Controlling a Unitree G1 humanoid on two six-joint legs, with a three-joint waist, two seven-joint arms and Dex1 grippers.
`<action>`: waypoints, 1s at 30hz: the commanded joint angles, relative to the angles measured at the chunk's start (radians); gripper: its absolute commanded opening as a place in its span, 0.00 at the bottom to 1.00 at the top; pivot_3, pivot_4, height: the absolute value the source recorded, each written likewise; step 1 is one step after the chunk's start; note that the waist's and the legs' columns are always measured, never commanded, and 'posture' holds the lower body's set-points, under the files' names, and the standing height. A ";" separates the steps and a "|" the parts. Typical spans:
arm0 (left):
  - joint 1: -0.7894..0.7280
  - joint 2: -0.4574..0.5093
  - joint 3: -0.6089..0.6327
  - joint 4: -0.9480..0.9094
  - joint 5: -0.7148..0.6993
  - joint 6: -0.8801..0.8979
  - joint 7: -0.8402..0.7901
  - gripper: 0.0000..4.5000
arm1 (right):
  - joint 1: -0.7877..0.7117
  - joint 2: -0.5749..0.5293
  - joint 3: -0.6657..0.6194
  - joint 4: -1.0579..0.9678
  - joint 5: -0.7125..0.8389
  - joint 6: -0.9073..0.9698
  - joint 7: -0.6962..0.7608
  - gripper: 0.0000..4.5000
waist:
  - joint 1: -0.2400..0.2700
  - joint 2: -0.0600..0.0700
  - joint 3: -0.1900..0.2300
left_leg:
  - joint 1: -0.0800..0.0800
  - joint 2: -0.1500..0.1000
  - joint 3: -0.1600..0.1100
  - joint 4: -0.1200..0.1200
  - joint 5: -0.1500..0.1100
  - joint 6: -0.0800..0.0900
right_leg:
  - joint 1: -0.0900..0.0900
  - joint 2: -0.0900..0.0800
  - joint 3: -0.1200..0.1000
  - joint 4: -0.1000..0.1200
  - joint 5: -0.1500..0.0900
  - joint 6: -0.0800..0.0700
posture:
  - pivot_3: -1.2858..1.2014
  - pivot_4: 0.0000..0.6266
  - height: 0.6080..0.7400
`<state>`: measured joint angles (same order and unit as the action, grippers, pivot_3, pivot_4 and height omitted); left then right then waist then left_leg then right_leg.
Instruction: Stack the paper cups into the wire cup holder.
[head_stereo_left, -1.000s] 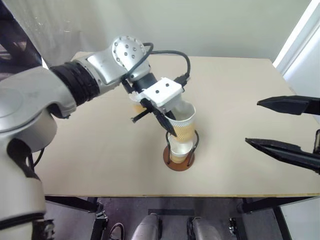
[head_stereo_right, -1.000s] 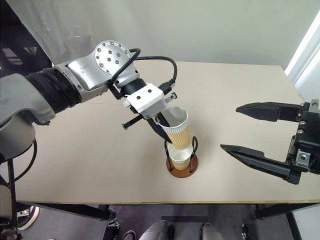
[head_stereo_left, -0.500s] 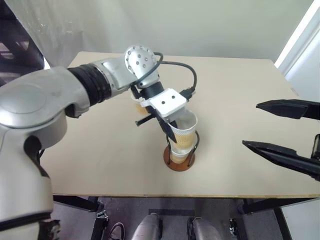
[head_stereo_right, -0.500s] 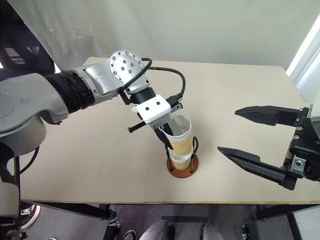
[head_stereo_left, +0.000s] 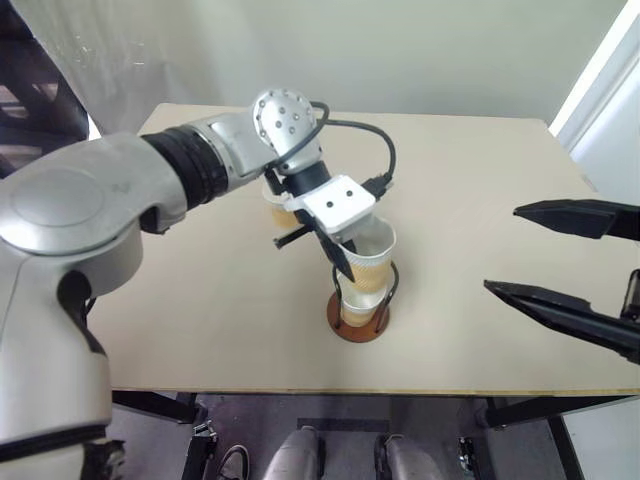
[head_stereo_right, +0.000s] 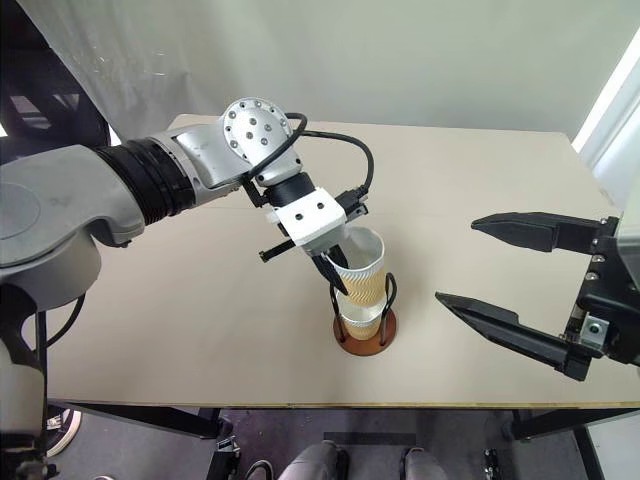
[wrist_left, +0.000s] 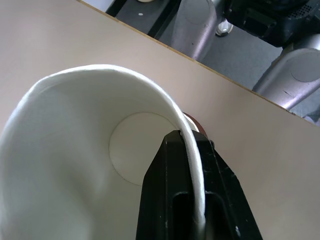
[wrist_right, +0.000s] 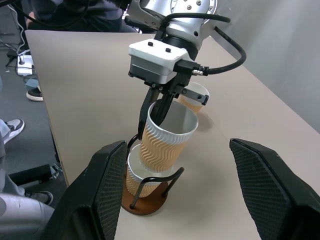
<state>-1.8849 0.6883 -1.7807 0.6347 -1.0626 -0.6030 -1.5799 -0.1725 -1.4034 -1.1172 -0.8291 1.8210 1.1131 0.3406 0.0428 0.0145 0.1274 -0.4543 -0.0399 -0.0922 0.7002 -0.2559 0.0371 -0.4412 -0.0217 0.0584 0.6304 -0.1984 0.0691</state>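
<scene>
Cup (head_stereo_right: 360, 270) pinched at its rim by our left claw (head_stereo_right: 330, 272); we keep it centred over the holder (head_stereo_right: 365, 335), frame middle.

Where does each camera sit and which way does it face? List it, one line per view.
Head eyes: look forward and down over the table; both arms show.
Left wrist: looks along the left hand into its held cup.
Right wrist: looks between the open right hand at the wire cup holder.
Shared: held cup, holder.
</scene>
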 joint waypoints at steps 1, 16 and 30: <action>-0.009 0.003 0.010 0.013 -0.010 -0.012 -0.035 0.05 | -0.002 -0.016 -0.029 0.003 0.000 -0.029 -0.017 0.75 | 0.001 0.000 0.000 | 0.000 0.000 0.000 0.000 0.000 0.000 | 0.000 0.000 0.000 0.000 0.000 0.000 | 0.52 0.24 1.00; 0.040 -0.052 0.157 0.120 -0.014 0.030 -0.035 0.72 | 0.009 -0.017 -0.023 -0.004 -0.011 -0.035 -0.031 0.75 | 0.002 0.000 0.000 | 0.000 0.000 0.000 0.001 0.000 0.000 | 0.000 0.000 0.000 0.001 0.000 0.000 | 0.52 0.24 1.00; 0.205 -0.214 0.786 0.736 0.580 0.216 0.236 0.72 | -0.003 -0.008 0.040 0.022 -0.128 -0.064 0.065 0.75 | 0.000 0.003 -0.002 | 0.001 0.000 0.003 0.001 0.002 0.000 | 0.000 0.000 0.002 0.001 -0.001 0.002 | 0.52 0.24 1.00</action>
<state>-1.6711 0.4805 -1.0677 1.3544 -0.5763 -0.4022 -1.4253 -0.1649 -1.4068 -1.0825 -0.8284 1.7251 1.0784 0.3823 0.0429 0.0173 0.1257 -0.4539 -0.0399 -0.0889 0.7012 -0.2536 0.0374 -0.4419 -0.0212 0.0599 0.6313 -0.1991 0.0711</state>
